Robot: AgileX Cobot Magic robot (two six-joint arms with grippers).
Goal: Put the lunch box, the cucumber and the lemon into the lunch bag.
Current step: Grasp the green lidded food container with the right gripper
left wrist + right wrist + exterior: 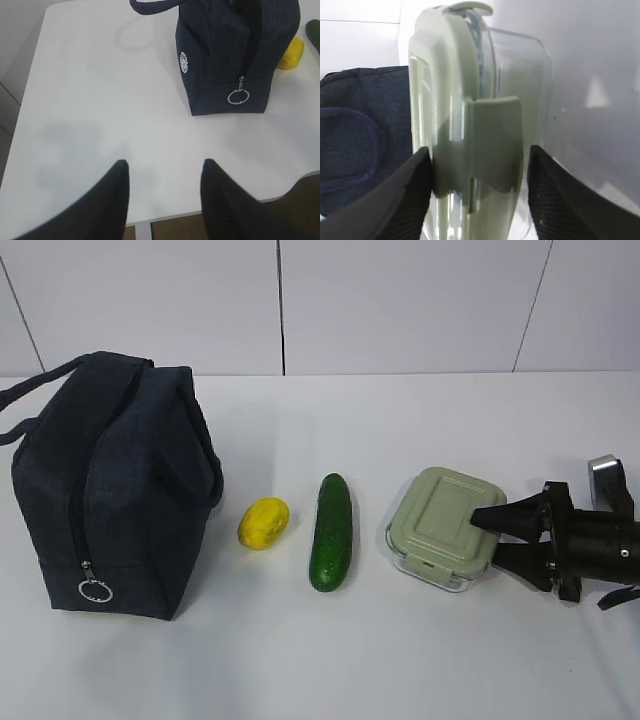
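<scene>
**Lunch box first in line as right pincer closes in**

Lunch box, clear-walled with a pale green clip lid, sits flat on the white tabletop, farthest from the lunch bag in a row that runs bag, lemon, cucumber, box. The right pincer reaches in level from the side of the box away from the bag, its jaws set wide, one finger above the lid and one low beside the base; in the right wrist view the box fills the gap between the two fingers, and whether they already press on it cannot be told. The left pincer hangs over bare tabletop short of the bag, jaws half apart and empty. The bag stands upright with its zipper ring low on the near end; the zipper looks open.

Judged by its look, the box is rigid, light and smooth-sided, likely to slip if pinched on the clear walls alone. A grip spanning lid and base, near a clip tab, should hold best. The bag is soft and may sag when loaded.
</scene>
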